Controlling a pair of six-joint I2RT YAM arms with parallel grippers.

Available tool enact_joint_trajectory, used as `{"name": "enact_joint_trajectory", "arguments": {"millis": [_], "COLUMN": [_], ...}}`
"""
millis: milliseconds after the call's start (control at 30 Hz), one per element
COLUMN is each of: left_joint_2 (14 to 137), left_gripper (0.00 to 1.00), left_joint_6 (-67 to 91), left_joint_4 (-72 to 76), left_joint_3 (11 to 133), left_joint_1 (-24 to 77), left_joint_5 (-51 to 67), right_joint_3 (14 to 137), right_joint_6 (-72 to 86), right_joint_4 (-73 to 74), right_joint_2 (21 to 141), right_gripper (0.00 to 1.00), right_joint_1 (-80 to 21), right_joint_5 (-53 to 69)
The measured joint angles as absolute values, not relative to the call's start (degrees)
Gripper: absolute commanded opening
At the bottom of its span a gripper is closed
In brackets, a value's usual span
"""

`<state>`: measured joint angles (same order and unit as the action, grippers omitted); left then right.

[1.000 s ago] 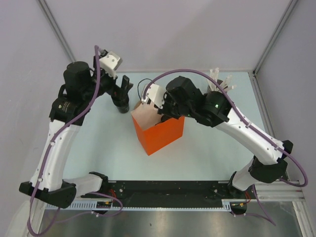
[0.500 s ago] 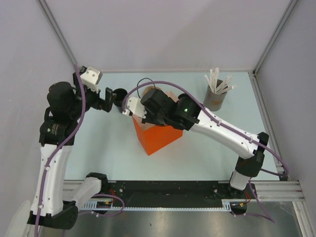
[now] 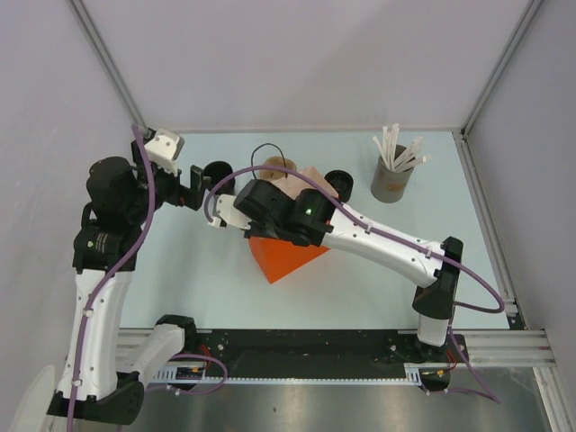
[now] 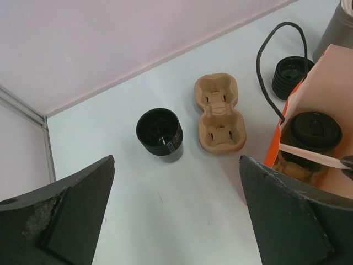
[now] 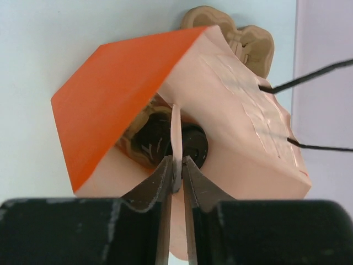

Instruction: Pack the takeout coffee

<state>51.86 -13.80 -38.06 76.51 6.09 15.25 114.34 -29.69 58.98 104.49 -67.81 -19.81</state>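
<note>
Nearest us, the right gripper (image 5: 177, 165) reaches across the orange paper bag (image 3: 283, 256) and is clenched on a thin white stick. Its two fingers pinch the stick at the bag's mouth. The bag stands on the bench (image 3: 180, 270) at mid-depth, with its mouth gaping towards the left arm.

Down inside the bag we see the takeout coffee with its lid on. It appears to sit in a piece of brown pulp, though we cannot make out much of that. A black cord handle (image 4: 265, 72) loops up from the bag's far side.

To the left, the left gripper (image 4: 176, 165) is released, its fingers spread wide and holding nothing. It hangs above bare bench, apart from everything.

An empty, open black cup stands upright on the bench just ahead of that gripper, to the left of the bag and outside it. Nothing touches it.

A little farther back, the brown pulp cup carrier (image 4: 219, 113) lies flat on the bench, just behind the bag and near the empty cup. To its right, beyond the bag's far corner, stands a stack of black lids (image 3: 338, 183).

Farthest right, well apart from the bag, a grey-brown cylinder (image 3: 390, 187) holds a bunch of white sticks (image 3: 396, 148) that fan out above its rim.
</note>
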Motion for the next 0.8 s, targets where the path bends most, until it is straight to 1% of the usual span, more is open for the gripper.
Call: {"name": "enact_joint_trajectory", "arguments": {"millis": [33,67,100,167,200,267,333,500,567,767,800], "left_joint_2": [51.7,51.5,51.4,51.2,51.1,50.9,50.7,50.5,50.5,50.5,50.5], "left_gripper": [1.0,1.0,1.0,1.0,1.0,1.0,1.0,1.0,1.0,1.0,1.0], "left_joint_6": [-13.7,-13.5,-13.5,-13.5,-13.5,-13.5,-13.5,-13.5,-13.5,-13.4,-13.3], "left_joint_4": [-38.1,-38.0,-38.0,-38.0,-37.9,-37.8,-37.8,-37.6,-37.6,-37.6,-37.6], "left_joint_3": [76.3,76.0,75.8,75.7,75.7,75.7,75.6,75.1,74.8,74.6,74.5], "left_joint_1": [6.0,5.9,5.8,5.7,5.7,5.5,5.4,5.3,5.2,5.1,5.1], "left_joint_5": [15.3,15.3,15.3,15.3,15.3,15.4,15.5,15.9,16.0,16.9,17.0], "right_joint_3": [114.3,114.3,114.3,114.3,114.5,115.2,116.1,117.3,117.7,121.0,121.7], "right_joint_6": [-29.7,-30.0,-29.9,-30.2,-30.3,-30.3,-30.5,-30.7,-30.7,-30.6,-30.5], "right_joint_4": [58.8,58.6,58.5,58.3,58.3,58.1,57.9,56.6,56.6,55.7,55.3], "right_joint_2": [104.8,105.2,105.3,105.4,105.4,105.4,105.4,105.4,105.4,105.4,105.3], "right_gripper": [0.3,0.34,0.42,0.51,0.58,0.64,0.73,0.84,0.86,0.99,1.0], "right_joint_1": [-68.2,-68.6,-68.7,-69.1,-69.2,-69.4,-69.4,-69.4,-69.3,-68.3,-67.9], "right_joint_5": [-20.3,-20.7,-20.9,-21.5,-21.7,-21.8,-21.9,-22.3,-22.3,-22.7,-22.9]}}
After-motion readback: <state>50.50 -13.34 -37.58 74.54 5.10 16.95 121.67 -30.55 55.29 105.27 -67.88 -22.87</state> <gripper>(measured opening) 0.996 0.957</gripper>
